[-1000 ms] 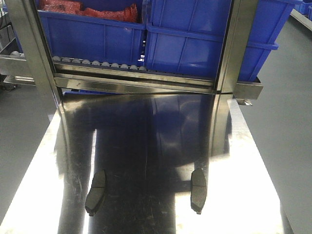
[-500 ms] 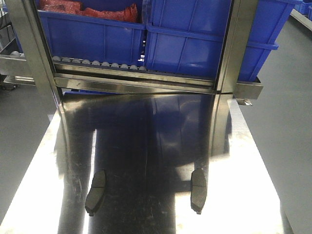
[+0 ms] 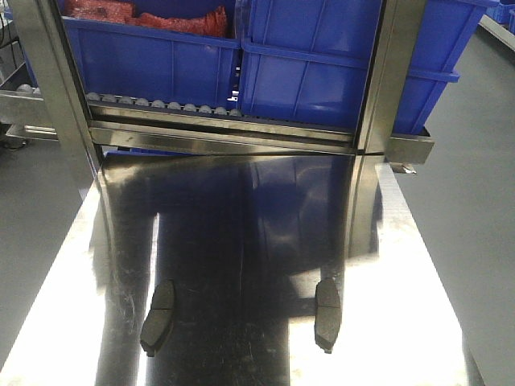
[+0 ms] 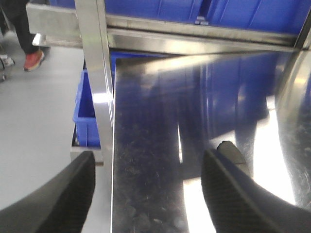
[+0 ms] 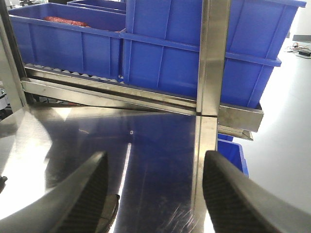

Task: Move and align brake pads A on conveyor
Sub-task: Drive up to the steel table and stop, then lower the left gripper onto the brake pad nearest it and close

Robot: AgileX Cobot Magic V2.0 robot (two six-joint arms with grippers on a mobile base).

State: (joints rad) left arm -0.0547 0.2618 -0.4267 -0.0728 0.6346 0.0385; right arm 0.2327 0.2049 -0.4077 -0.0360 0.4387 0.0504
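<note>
Two brake pads A lie on the shiny steel table [image 3: 241, 217], one near its left side [image 3: 158, 318] and one to the right [image 3: 327, 315], both lengthwise and apart. Neither gripper shows in the front view. In the left wrist view my left gripper [image 4: 148, 165] is open above the table's left edge, with a brake pad [image 4: 232, 153] peeking out behind its right finger. In the right wrist view my right gripper [image 5: 156, 162] is open and empty, with a brake pad [image 5: 109, 210] just beside its left finger. The conveyor is at the table's far end.
A steel rack with two upright posts [image 3: 390, 80] stands at the table's far end and carries blue bins [image 3: 306, 72], one holding red parts [image 3: 161, 16]. Another blue bin [image 4: 87, 111] sits on the floor left of the table. A person's red shoe [image 4: 33, 59] is further left.
</note>
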